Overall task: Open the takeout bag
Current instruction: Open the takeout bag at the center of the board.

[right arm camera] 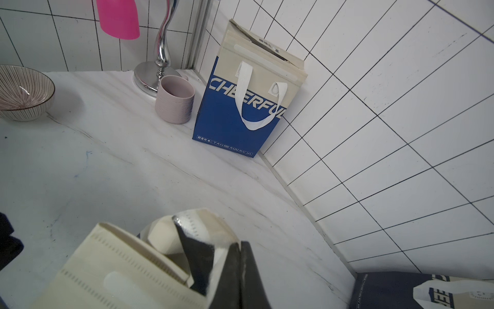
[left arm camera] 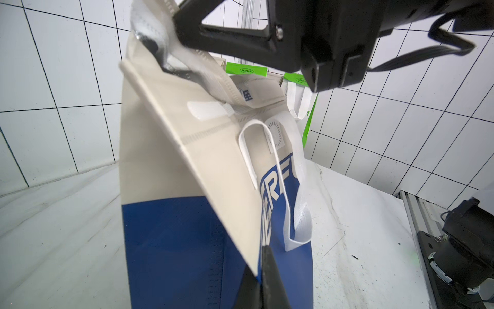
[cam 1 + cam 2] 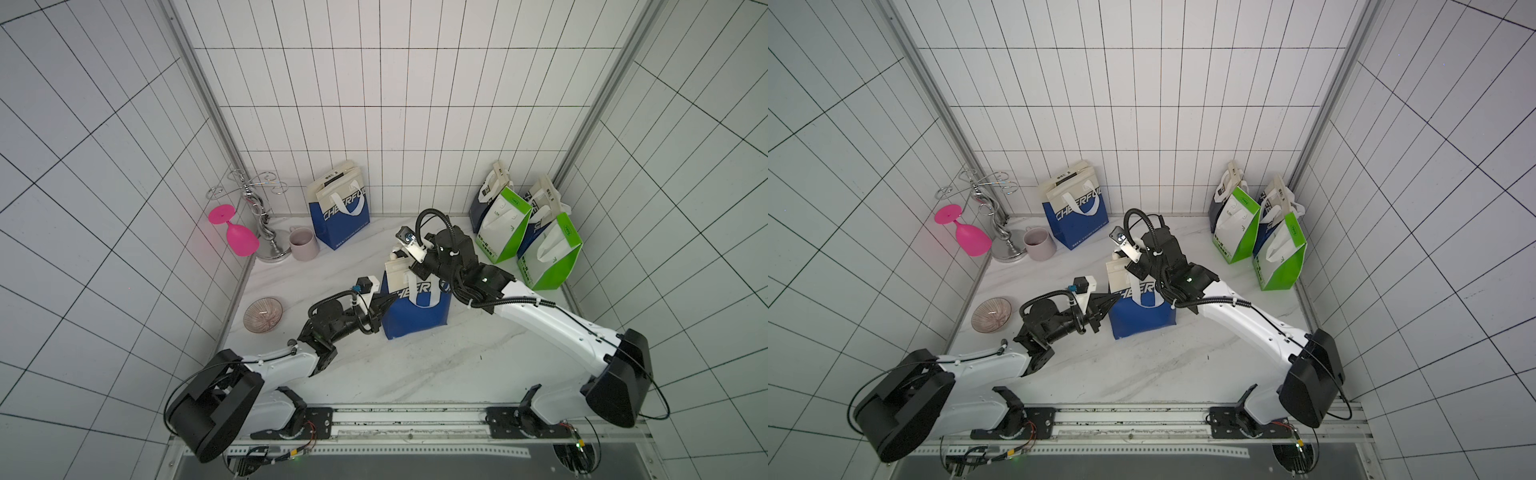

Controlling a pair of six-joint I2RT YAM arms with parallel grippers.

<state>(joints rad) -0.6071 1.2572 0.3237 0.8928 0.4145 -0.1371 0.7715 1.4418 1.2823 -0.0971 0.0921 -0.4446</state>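
The takeout bag (image 3: 415,316) is parked mid-counter (image 3: 415,374), between the arms. Its top flap (image 2: 213,80) is clamped by the right pincer (image 1: 240,248), and a side fold (image 2: 208,187) looks pinched by the left pincer (image 2: 263,256). It's probably light, floppy fabric, so it's best gripped at the flap edges and peeled gently, or the whole bag gets dragged.

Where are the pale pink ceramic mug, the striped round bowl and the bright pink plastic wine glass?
Pale pink ceramic mug (image 1: 175,104): right wrist view, on its outer wall.
Striped round bowl (image 3: 263,315): a top view, on its inner floor.
Bright pink plastic wine glass (image 3: 242,240): a top view, on its cup.
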